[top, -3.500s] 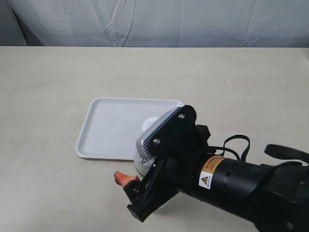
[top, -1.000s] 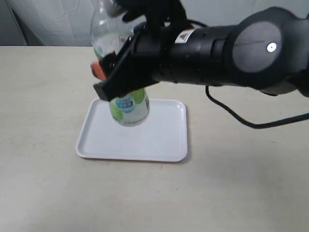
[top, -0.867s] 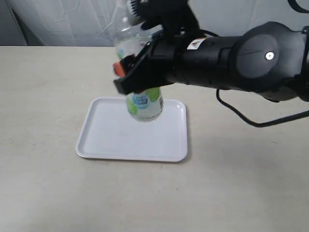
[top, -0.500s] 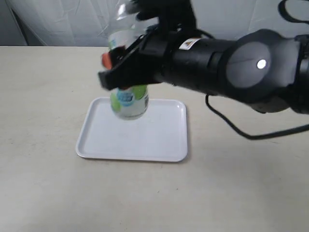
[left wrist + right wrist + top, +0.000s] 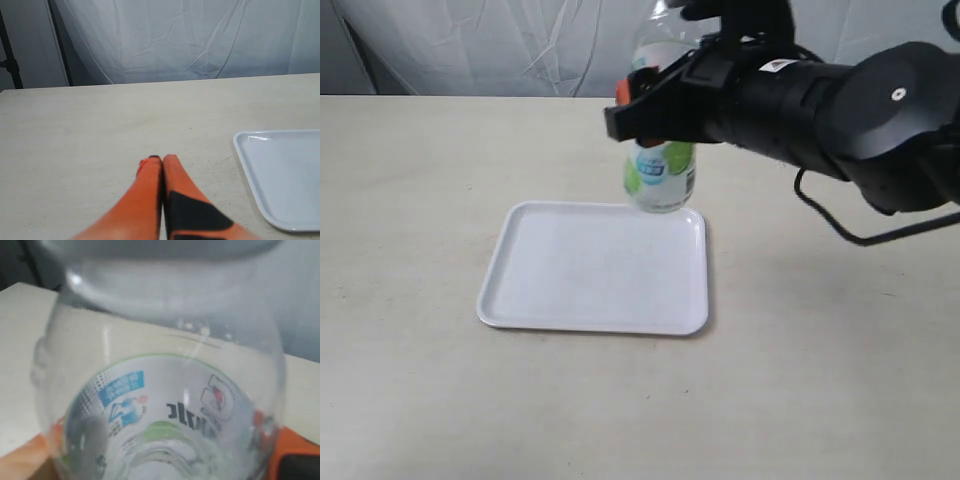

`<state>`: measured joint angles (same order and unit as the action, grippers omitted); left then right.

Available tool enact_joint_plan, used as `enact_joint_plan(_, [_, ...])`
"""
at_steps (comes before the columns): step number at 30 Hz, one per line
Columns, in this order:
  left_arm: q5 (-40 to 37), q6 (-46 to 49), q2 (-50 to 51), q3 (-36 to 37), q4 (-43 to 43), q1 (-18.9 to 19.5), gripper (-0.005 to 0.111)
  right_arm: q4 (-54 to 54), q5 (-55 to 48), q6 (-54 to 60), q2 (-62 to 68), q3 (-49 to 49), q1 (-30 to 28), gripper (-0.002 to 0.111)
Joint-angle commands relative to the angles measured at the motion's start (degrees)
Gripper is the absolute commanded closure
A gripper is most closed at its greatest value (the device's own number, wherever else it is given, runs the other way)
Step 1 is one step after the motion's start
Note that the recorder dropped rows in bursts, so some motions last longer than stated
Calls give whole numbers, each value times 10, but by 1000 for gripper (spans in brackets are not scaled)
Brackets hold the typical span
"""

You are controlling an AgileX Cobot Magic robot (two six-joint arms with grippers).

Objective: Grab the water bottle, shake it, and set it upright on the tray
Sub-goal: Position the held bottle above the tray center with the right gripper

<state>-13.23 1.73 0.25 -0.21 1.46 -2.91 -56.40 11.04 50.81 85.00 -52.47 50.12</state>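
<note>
My right gripper (image 5: 655, 105) is shut on the water bottle (image 5: 661, 172), a clear bottle with a white-and-green label, and holds it in the air above the far right corner of the white tray (image 5: 560, 290). The bottle (image 5: 160, 405) fills the right wrist view, with orange fingers (image 5: 292, 445) at its sides. Its cap is hidden at the frame's top edge in the exterior view. The left gripper (image 5: 159, 159) is shut with nothing in it, over the bare table, left of the tray's edge (image 5: 250, 165).
The beige table (image 5: 430, 160) spreads around the tray. A white cloth backdrop (image 5: 480, 45) hangs behind the table's far edge. The right arm's black body (image 5: 840, 100) reaches in from the right, with a cable (image 5: 860, 235) looping under it.
The right gripper has swung the bottle left and right above the tray over the last second. It now sits farther right and toward the back, over the tray's far right corner.
</note>
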Motion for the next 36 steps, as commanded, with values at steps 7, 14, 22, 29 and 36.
enact_joint_plan(7, [4, -1, -3, 2, 3, -1, 106, 72, 58, 11, -1, 3, 37, 109])
enact_joint_plan(14, [4, -1, -3, 2, 3, -1, 106, 32, 57, 1, -1, 5, 1, 109])
enact_joint_plan(22, [4, -1, -3, 2, 3, -1, 106, 67, 55, -46, 26, 5, 3, 109])
enact_joint_plan(29, [4, -1, -3, 2, 3, -1, 106, 318, 126, -300, 104, 5, 3, 109])
enact_joint_plan(36, [4, -1, -3, 2, 3, -1, 106, 511, 243, -480, 182, 5, 3, 109])
